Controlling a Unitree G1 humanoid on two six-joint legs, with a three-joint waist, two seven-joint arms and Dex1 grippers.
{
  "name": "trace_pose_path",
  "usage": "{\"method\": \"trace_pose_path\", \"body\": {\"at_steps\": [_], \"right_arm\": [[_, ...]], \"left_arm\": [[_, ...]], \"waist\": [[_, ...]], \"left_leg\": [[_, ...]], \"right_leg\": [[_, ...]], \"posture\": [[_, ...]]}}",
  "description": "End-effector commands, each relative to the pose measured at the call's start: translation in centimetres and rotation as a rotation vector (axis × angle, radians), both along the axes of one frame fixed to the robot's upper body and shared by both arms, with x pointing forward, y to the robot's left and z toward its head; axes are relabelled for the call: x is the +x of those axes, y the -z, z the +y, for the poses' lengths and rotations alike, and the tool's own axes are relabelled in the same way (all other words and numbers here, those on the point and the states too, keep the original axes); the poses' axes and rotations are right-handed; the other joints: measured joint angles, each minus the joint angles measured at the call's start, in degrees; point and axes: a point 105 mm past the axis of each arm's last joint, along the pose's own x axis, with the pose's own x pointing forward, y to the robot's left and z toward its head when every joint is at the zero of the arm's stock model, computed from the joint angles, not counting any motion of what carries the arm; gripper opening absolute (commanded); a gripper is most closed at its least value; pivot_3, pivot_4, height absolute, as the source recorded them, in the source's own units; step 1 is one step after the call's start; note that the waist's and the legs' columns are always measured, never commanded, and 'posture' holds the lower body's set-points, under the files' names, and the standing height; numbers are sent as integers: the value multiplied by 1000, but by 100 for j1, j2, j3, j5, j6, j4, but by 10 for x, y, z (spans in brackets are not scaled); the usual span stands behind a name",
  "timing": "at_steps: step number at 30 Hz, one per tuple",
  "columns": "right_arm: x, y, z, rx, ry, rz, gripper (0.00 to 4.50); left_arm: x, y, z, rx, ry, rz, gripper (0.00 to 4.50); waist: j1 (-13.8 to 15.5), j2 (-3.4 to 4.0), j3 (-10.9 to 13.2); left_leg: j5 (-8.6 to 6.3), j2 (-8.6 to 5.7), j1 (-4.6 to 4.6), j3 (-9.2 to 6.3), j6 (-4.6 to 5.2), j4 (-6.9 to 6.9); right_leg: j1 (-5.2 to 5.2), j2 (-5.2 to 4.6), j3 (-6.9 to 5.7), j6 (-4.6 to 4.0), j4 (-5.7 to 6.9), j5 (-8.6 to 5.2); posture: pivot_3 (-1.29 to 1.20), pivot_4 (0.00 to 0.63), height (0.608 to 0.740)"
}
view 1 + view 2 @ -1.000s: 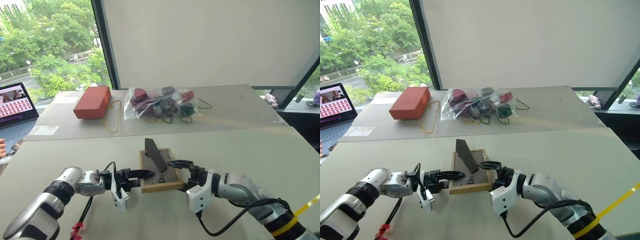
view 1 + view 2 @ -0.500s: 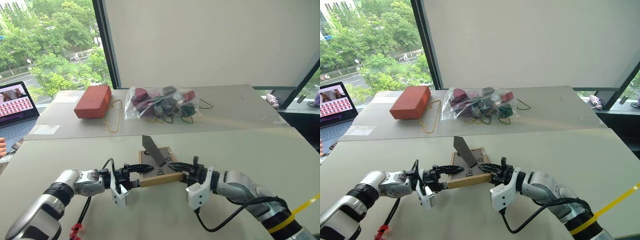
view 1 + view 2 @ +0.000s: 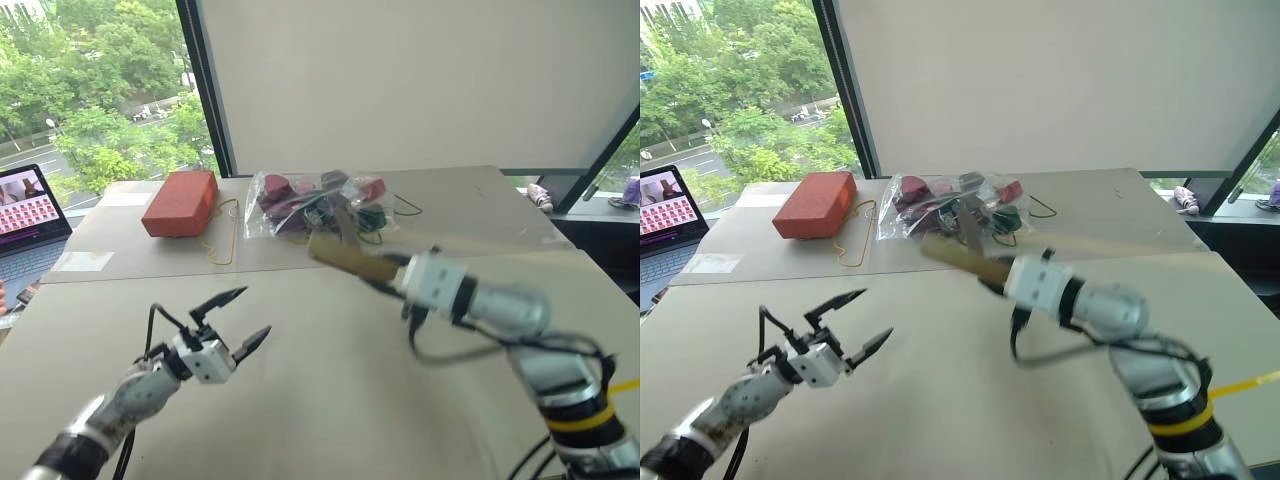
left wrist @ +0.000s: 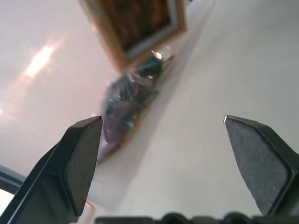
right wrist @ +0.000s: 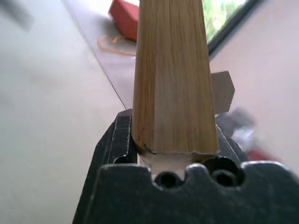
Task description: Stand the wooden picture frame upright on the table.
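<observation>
Clamped by one edge in the right gripper (image 5: 173,154) above the plain beige bench (image 3: 330,400), with the left gripper (image 3: 236,320) spread empty, the small light-wood picture frame (image 3: 350,260) could pivot and fall flat.

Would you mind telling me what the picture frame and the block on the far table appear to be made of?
Wooden picture frame: light wood with visible grain, matte, probably oak-like; it is clamped in the right gripper. Red-orange block: looks like brick or dense foam, dull, rough surface; the pictures leave open which.

No legible text, label or sign anywhere.
</observation>
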Motion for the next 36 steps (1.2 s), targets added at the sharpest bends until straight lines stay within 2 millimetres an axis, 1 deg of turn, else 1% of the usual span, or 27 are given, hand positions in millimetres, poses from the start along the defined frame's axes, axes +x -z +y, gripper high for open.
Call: {"method": "trace_pose_path", "body": {"at_steps": [1, 2, 3, 4, 5, 7, 8, 11, 14, 16, 17, 20, 23, 25, 29, 31, 33, 34, 36], "right_arm": [[-17, -6, 2, 87, -54, 321, 1232], [-17, -8, 0, 95, -52, 373, 1232], [-19, -7, -2, 129, -58, 492, 1232], [-23, -5, -2, 123, -87, 541, 1232], [-20, -3, -4, 144, -73, 599, 1232], [-8, -1, -8, 224, -31, 680, 1232], [-3, 5, -10, 234, -6, 719, 1232], [-1, 25, -10, 183, 6, 781, 1232], [1, 33, -9, 182, 3, 815, 1232], [4, 40, -11, 180, 20, 832, 2222], [5, 45, -13, 167, 28, 833, 2376], [5, 48, -14, 159, 32, 832, 3329], [4, 45, -15, 163, 33, 823, 4438], [2, 40, -17, 173, 32, 814, 4438], [-10, 27, -31, 212, 28, 793, 4438], [-26, 20, -41, 220, 10, 774, 4438], [-46, 12, -49, 237, -27, 759, 4438], [-57, 13, -53, 217, -28, 745, 4438], [-75, 22, -58, 167, -4, 730, 4438]], "left_arm": [[-3, -14, -8, -12, -2, -34, 4472], [-4, -15, -10, -21, -8, -30, 4472], [-4, -15, -10, -32, -15, -25, 4472], [-5, -16, -10, -40, -20, -24, 4472], [-5, -16, -10, -39, -25, -25, 4472], [-4, -16, -8, -33, -31, -26, 4472], [-3, -17, -7, -39, -40, -25, 4472], [-1, -24, -6, -65, -44, -28, 4472], [-3, -24, -8, -67, -33, -25, 4472], [-3, -24, -9, -70, -30, -23, 4500], [-5, -24, -11, -82, -18, -9, 4500], [-6, -22, -12, -130, -8, 54, 4500], [-9, -20, -15, -152, 24, 104, 4500], [-11, -21, -16, -153, 42, 115, 4500], [-11, -24, -13, -172, 25, 138, 4500], [-10, -21, -9, -235, -10, 225, 4500], [-10, -18, -8, -319, -47, 323, 4500], [-10, -16, -6, -376, -81, 380, 4500], [-6, -14, -1, -502, -177, 475, 4500]], "waist": [[69, 1, 1], [93, 2, 1], [105, 2, 1], [107, 2, 2], [109, 1, 2], [91, 1, 1], [72, 1, 2], [63, 2, 2], [49, 2, 2], [36, 2, 2], [36, 2, 2], [37, 2, 2], [39, 2, 2], [41, 2, 2], [54, 2, 2], [82, 1, 3], [101, 0, 3], [96, 0, 4], [116, -1, 4]], "left_leg": [[0, 0, -1, -3, 0, -2], [-1, 0, -3, -7, 2, -1], [-1, 0, -5, -8, 2, -1], [-1, 0, -5, -7, 3, -1], [-2, -2, -6, -3, 3, 1], [-3, -2, -6, -2, 5, 1], [-3, -2, -6, 0, 5, 1], [-3, -2, -7, -1, 6, 0], [-6, -3, -11, -1, 10, -1], [-6, -3, -14, 1, 11, 0], [-6, -3, -13, 1, 11, 0], [-6, -3, -12, 0, 11, 0], [-6, -3, -13, 0, 11, 1], [-6, -3, -13, -1, 11, 1], [-6, -3, -13, -1, 12, 0], [-7, -3, -15, -3, 12, 0], [-13, -3, -17, -4, 23, 0], [-15, -3, -20, -4, 27, 1], [-20, -2, -19, -4, 36, 1]], "right_leg": [[0, 0, -2, -2, 0, -1], [0, 0, -8, -5, 0, -3], [0, -1, -10, -5, 0, -3], [1, -1, -10, -6, -1, -3], [1, -2, -8, -5, -1, -3], [2, -2, -8, -5, -2, -3], [0, -2, -7, -5, -2, -3], [-2, -2, -7, -6, 1, -3], [-7, -3, -7, -5, -2, -3], [-9, -4, -6, -5, -4, -3], [-8, -4, -6, -5, -4, -3], [-7, -3, -6, -5, -2, -3], [-7, -3, -6, -5, -2, -3], [-7, -3, -6, -5, -2, -3], [-6, -3, -6, -5, -4, -3], [-6, -3, -6, -5, -6, -3], [-3, -4, -9, -4, -11, -3], [-4, -4, -9, -3, -15, -3], [-3, -3, -8, -2, -17, -4]], "posture": [[0, 150, 740], [0, 150, 740], [0, 150, 740], [0, 150, 740], [0, 150, 740], [0, 150, 740], [0, 150, 740], [0, 150, 740], [0, 150, 740], [0, 150, 740], [0, 150, 740], [0, 150, 740], [0, 150, 740], [0, 150, 740], [0, 150, 740], [0, 150, 740], [0, 150, 740], [0, 150, 740], [0, 150, 740]]}}
